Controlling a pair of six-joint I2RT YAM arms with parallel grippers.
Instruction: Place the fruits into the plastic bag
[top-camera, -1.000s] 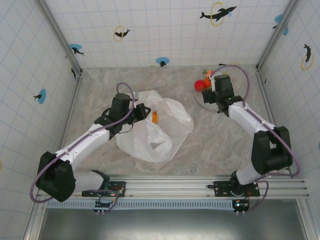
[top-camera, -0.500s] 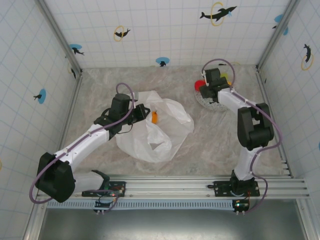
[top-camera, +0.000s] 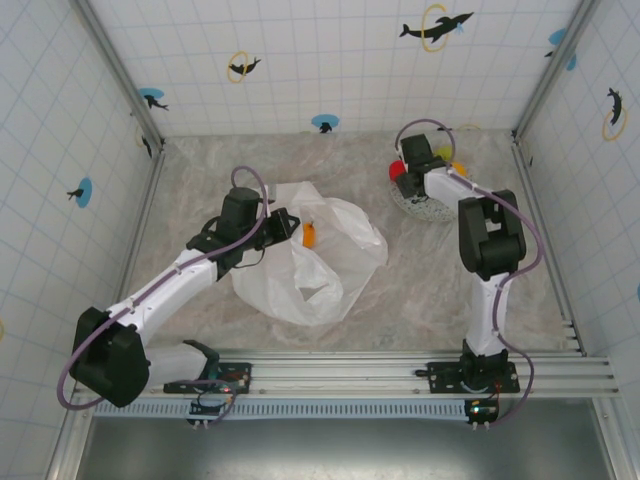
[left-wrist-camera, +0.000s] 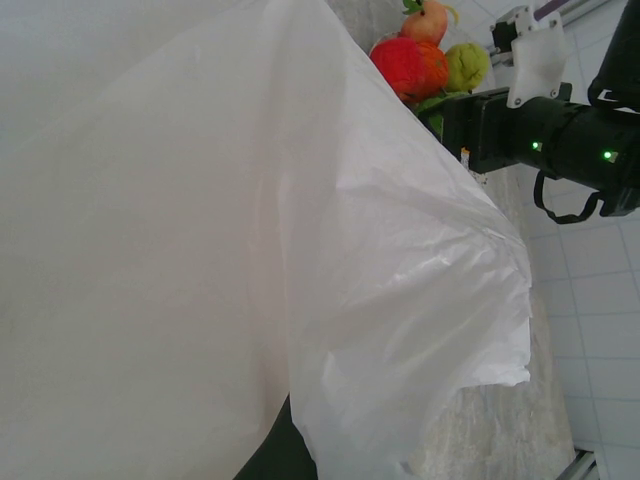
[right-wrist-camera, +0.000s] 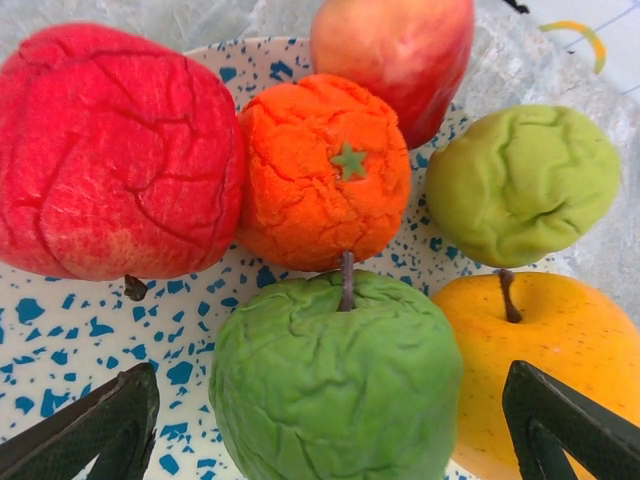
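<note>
Large translucent white plastic bag (top-camera: 325, 265) lies mid-table, with one small orange fruit (top-camera: 310, 235) inside its mouth. Left gripper (top-camera: 283, 226) is pressed together, apparently pinching the bag's rim. Round speckled grey-white plate (right-wrist-camera: 60, 330) stands close by, to the bag's right and carries six fruits. Right gripper (right-wrist-camera: 328, 400), on the nearer arm, is spread, with a finger either side of the wrinkled green fruit (right-wrist-camera: 335, 340) and neither touching it. The fruit is roundish and its stem points away from the gripper. The top view gives the bag-to-plate layout. The right wrist view gives the straddle, which the arm covers from above.
</note>
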